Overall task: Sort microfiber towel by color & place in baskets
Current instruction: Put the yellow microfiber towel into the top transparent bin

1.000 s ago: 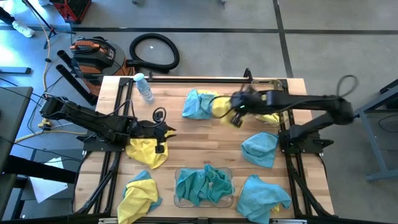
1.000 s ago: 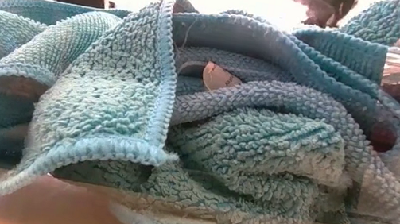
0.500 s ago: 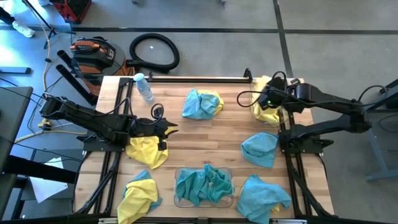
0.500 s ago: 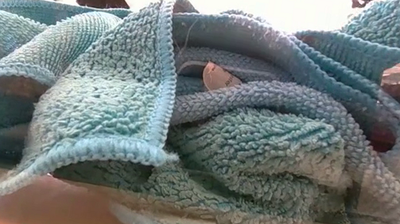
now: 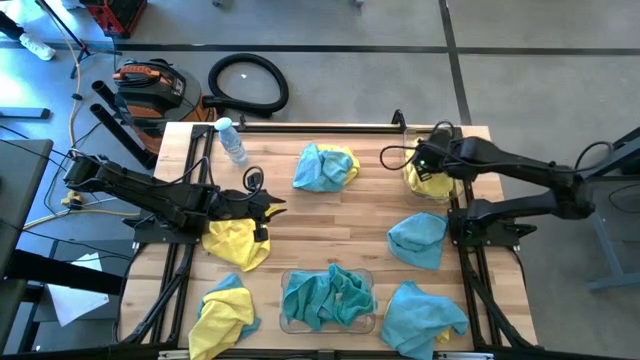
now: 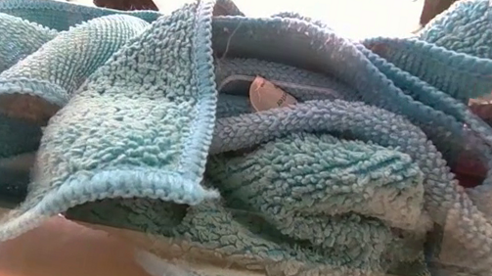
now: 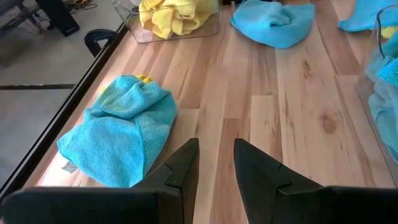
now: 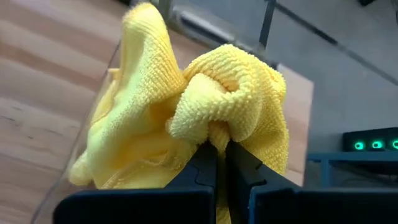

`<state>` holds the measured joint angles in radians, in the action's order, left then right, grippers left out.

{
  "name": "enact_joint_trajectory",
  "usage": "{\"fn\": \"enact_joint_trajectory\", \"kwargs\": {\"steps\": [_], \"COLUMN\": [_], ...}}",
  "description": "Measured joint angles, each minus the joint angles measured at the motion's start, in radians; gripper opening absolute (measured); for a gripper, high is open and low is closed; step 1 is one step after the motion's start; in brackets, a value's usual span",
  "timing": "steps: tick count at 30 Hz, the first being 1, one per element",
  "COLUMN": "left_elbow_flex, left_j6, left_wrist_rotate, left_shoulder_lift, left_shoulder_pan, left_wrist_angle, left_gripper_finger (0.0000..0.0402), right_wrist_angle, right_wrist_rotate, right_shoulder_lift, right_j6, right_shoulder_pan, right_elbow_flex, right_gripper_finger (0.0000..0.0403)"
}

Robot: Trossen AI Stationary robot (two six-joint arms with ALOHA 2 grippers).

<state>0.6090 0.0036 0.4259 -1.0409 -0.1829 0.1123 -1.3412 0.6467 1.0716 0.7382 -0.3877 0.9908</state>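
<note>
We see the right gripper (image 8: 216,163) with its fingers pinched tight on a yellow towel (image 8: 205,106), held over the yellow-filled basket (image 5: 432,180) at the upper right of the high view, the arm stretched in from the right edge. The left gripper (image 7: 216,163) hovers high at centre left of the counter (image 5: 370,205), fingers slightly parted and holding nothing.

We count two baskets; the other basket (image 5: 328,300), at bottom centre, holds teal towels (image 6: 251,169). Loose on the counter lie five heaps: a teal-and-yellow heap (image 5: 325,166), a yellow heap (image 5: 237,243), a mixed heap (image 5: 224,312) and two teal heaps (image 5: 418,238). One water bottle (image 5: 231,139) lies upper left. A small tag (image 6: 271,93) shows no legible writing.
</note>
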Motion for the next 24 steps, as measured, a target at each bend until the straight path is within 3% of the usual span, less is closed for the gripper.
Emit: {"fn": "enact_joint_trajectory", "kwargs": {"steps": [3,7,12,18,24], "left_elbow_flex": [0.0,0.0,0.0,0.0,0.0], "left_j6": [0.0,0.0,0.0,0.0,-0.001], "left_wrist_rotate": [-0.001,-0.002,-0.003,-0.003,-0.005], "left_shoulder_lift": [0.0,0.0,0.0,0.0,0.0], "left_shoulder_pan": [0.0,0.0,0.0,0.0,0.0], "left_wrist_angle": [0.0,0.0,0.001,0.002,0.004], "left_gripper_finger": [0.0087,0.0087,0.0087,0.0087,0.0087], "right_wrist_angle": [0.149,0.374,0.52,0.54,0.509], "right_wrist_rotate": [-0.027,-0.155,-0.286,-0.324,-0.324], "right_shoulder_lift": [0.0,0.0,0.002,0.002,0.001], "right_j6": [-0.046,-0.118,-0.153,-0.174,-0.178], "right_shoulder_pan": [-0.044,-0.136,-0.24,-0.28,-0.28], "right_elbow_flex": [-0.097,-0.212,-0.337,-0.413,-0.394], "right_gripper_finger": [0.0,0.0,0.0,0.0006,0.0054]}}
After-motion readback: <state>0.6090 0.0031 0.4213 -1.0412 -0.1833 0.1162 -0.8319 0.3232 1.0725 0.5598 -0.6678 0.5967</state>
